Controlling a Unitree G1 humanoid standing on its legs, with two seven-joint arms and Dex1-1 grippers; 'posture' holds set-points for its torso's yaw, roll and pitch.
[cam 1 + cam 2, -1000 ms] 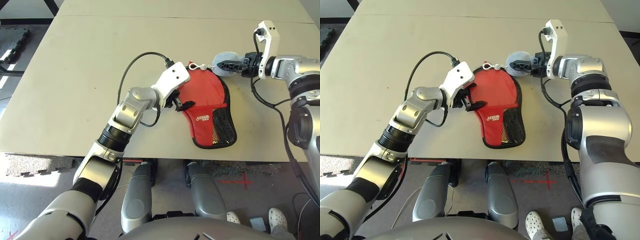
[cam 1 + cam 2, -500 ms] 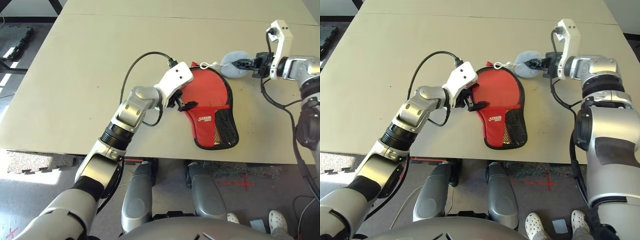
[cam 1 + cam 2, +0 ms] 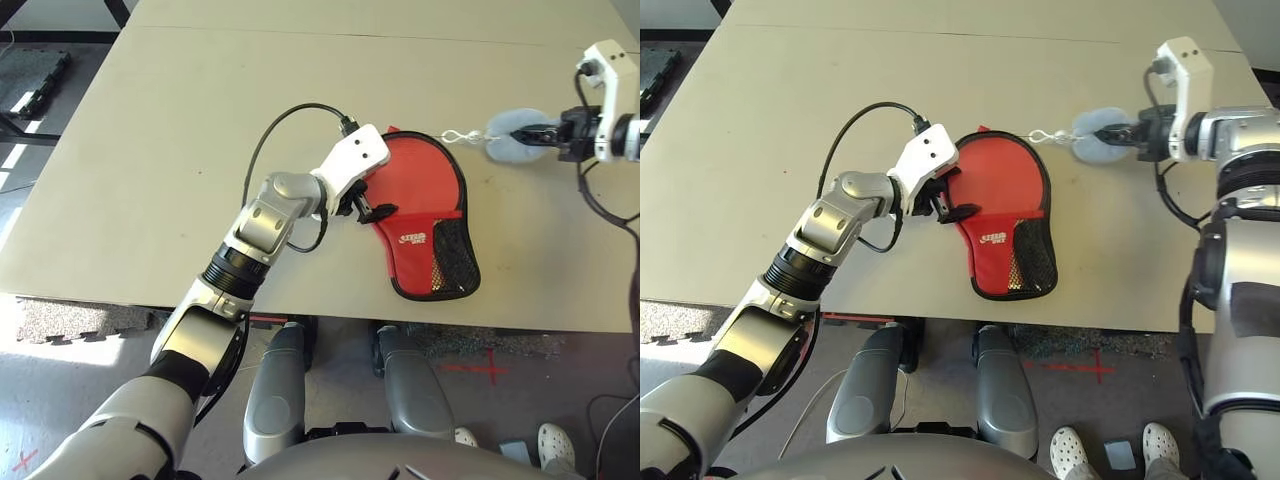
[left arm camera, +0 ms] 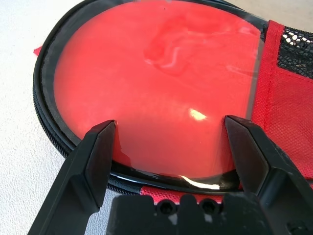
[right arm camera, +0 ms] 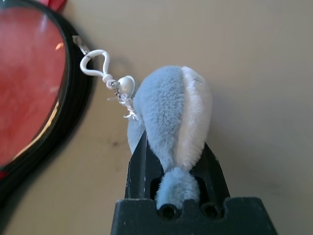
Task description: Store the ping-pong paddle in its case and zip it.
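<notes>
Paddle (image 4: pixel 161 93) lies red face up inside the open case (image 3: pixel 432 245), near the table's (image 3: pixel 150 150) front edge. Left gripper (image 4: pixel 171 147) sits at the case's left rim, fingers spread wide astride the paddle's edge, gripping nothing. Right gripper (image 5: pixel 171 171) is off to the right, pinched on a fluffy blue-grey charm (image 5: pixel 173 115) clipped by a white clasp (image 5: pixel 95 61) to the case's rim.

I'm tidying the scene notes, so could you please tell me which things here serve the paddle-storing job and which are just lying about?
Job:
- red fabric paddle-shaped case with black zipper trim
- red rubber-faced paddle inside it
- fluffy blue-grey zipper-pull charm, gripped by the right gripper
- left gripper, jaws open

Lying about:
- nothing on the beige table
</notes>
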